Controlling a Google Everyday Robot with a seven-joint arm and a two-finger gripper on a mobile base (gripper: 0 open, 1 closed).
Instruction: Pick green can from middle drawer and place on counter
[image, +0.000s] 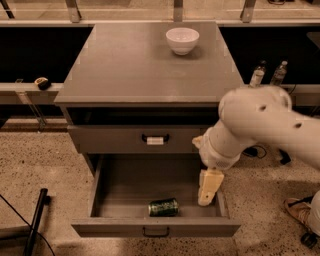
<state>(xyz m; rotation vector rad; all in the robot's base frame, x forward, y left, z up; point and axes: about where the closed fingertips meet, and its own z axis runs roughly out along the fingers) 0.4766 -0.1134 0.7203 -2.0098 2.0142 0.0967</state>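
Observation:
The green can (163, 207) lies on its side near the front of the open middle drawer (156, 228), a little right of centre. My gripper (207, 196) points downward at the drawer's right side, to the right of the can and slightly above it, not touching it. The cream arm (260, 125) reaches in from the right. The counter (145, 65) is the grey cabinet top above.
A white bowl (182, 40) stands at the back of the counter. The upper drawer (140, 140) with a white-tagged handle is closed. Two clear bottles (267, 74) stand behind the arm at right. A black pole (35, 220) leans at lower left.

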